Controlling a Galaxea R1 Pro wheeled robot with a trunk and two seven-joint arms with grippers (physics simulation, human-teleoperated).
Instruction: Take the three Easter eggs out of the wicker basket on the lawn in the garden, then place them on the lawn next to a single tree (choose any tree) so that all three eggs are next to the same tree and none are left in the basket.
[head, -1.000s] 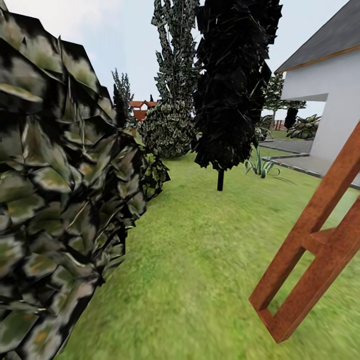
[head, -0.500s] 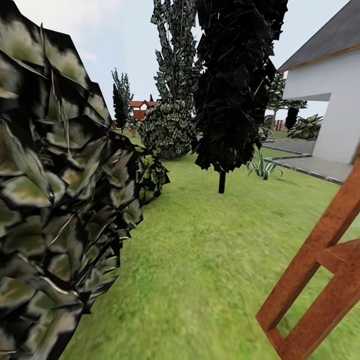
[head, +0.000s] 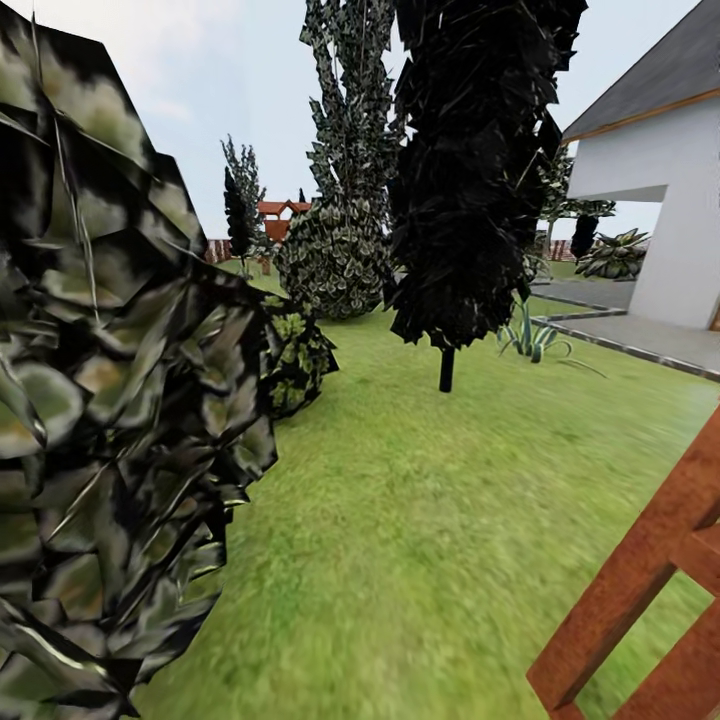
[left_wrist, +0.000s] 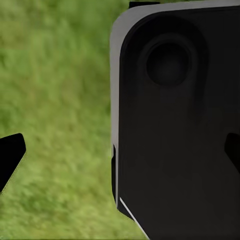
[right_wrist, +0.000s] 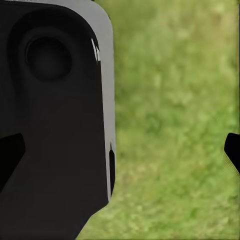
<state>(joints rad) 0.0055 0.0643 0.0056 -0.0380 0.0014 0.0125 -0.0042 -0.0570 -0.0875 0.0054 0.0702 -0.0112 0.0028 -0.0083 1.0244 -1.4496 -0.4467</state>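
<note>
Closest in, hanging over the mottled green grass lawn: left hand and right hand, each with dark fingertips out at opposite edges of its wrist view, so spread wide and gripping nothing. Pointing down close beside a black, grey-rimmed robot body panel; reads as a tucked travelling pose, not a reach.

Cannot tell where the three small yellow zigzag-patterned Easter eggs or the brown woven wicker basket lie. Probably light, hard and smooth, apt to roll or squirt out of a pinch; best taken across the widest middle with a gentle squeeze.

Next out in the head view, a big dark mottled leafy bush crowding the left and a reddish-brown slanted wooden frame at lower right, with open grass between. Farther on, an all-black tree on a thin trunk, a pale-leaved tall tree, then a grey paved patio and a white house.
</note>
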